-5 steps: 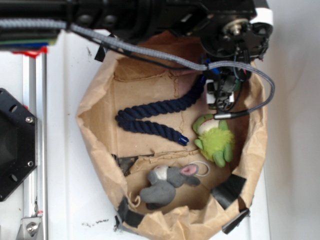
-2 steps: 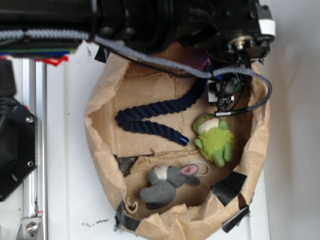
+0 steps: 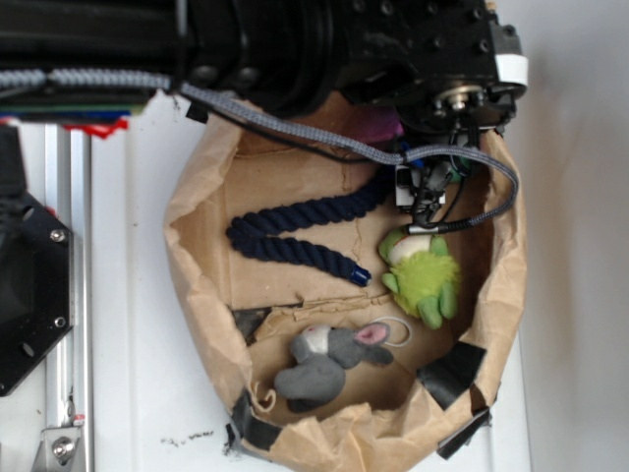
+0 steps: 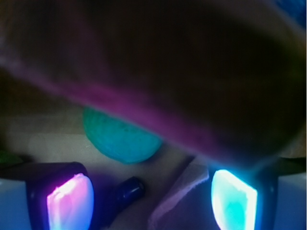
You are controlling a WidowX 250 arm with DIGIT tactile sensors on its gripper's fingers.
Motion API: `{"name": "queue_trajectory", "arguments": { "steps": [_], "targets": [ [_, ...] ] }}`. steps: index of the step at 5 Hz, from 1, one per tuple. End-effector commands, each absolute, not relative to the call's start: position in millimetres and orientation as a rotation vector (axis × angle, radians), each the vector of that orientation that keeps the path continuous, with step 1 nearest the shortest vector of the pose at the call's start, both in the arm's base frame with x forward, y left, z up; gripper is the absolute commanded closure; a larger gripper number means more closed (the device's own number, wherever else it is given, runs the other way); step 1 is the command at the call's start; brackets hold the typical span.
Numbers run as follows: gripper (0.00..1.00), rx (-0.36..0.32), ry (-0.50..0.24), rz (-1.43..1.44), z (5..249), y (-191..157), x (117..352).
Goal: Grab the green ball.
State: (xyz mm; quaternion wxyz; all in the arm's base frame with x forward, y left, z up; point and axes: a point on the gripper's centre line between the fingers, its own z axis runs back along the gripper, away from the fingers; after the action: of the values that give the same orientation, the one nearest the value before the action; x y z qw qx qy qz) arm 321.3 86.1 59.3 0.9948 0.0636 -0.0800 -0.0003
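Plainly, the small ridged teal-green ball [image 4: 122,141] remained ungrabbed; the black gripper [image 4: 151,196], fingers spread, hovered just short of it under a blurred dark purplish object [image 4: 158,72].

Arm [image 3: 295,44]: black housings, round screw heads visible, one white band [image 3: 511,69] near wrist joint. Grey braided cable [image 3: 295,123] runs along it and loops under wrist. End effector [image 4: 151,199]: two pads, one glowing pink [image 4: 69,201], one cyan [image 4: 233,194].

The rope [image 3: 305,228] lies left of the frog [image 3: 425,275], mouse [image 3: 329,359] below.
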Motion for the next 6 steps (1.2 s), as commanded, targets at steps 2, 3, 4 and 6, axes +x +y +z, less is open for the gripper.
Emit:
{"name": "queue_trajectory", "arguments": {
  "steps": [2, 3, 4, 6],
  "targets": [
    [0.0, 0.086, -0.29, -0.025, 102.8, 82.6, 320.7],
    [0.0, 0.039, -0.319, -0.021, 110.5, 84.5, 321.4],
    [0.0, -0.031, -0.317, -0.038, 120.6, 82.6, 316.3],
    [0.0, -0.073, -0.365, -0.037, 105.8, 79.7, 306.9]
  ]
}}
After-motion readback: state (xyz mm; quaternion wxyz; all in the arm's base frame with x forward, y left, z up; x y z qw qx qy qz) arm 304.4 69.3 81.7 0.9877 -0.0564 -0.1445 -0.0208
